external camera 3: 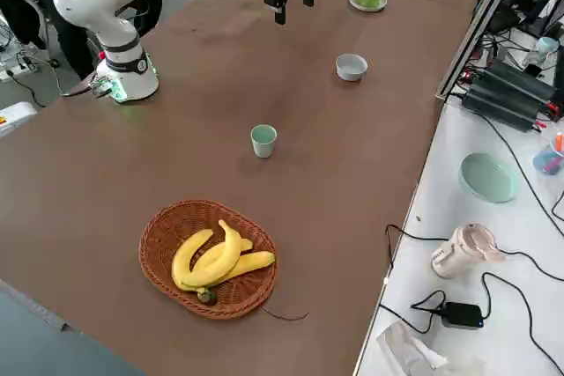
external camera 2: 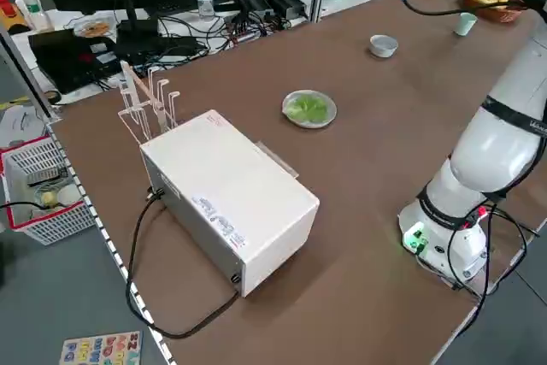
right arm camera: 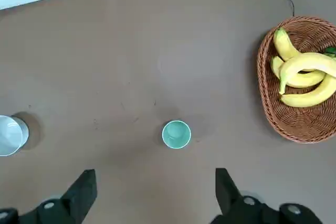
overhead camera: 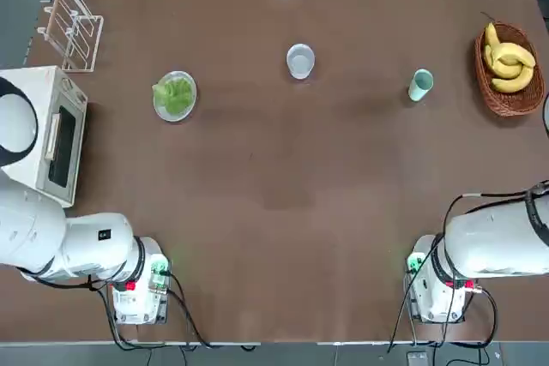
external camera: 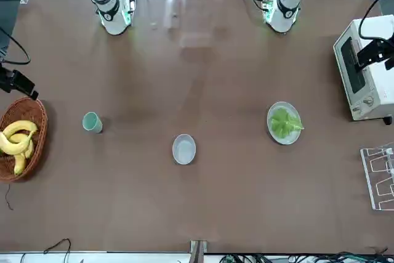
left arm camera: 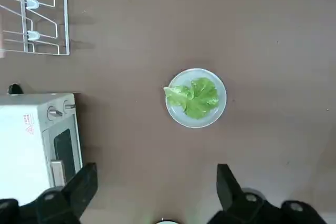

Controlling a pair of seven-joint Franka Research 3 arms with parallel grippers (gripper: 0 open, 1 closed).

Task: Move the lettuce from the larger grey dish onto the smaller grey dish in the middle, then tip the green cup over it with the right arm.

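Brown table (overhead camera: 257, 177), grey floor (external camera 2: 51, 297); white oven (left arm camera: 26, 145) left, red print (left arm camera: 28, 123) too small to read; left gripper (left arm camera: 157, 182) over left side, right gripper (right arm camera: 156, 184) over right, fingers apart on both; bananas in basket (overhead camera: 497, 102) far right; larger grey dish (overhead camera: 176, 117) far left, lettuce (overhead camera: 176, 95) on it; smaller grey dish (overhead camera: 300, 61) far middle; green cup (overhead camera: 420, 85) upright, right of that.

Open tabletop (overhead camera: 266, 177) between oven (overhead camera: 64, 139) and basket (overhead camera: 506, 100)

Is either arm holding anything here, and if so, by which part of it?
Nothing is held: the left gripper and the right gripper are both open, with only bare tabletop between their fingers.
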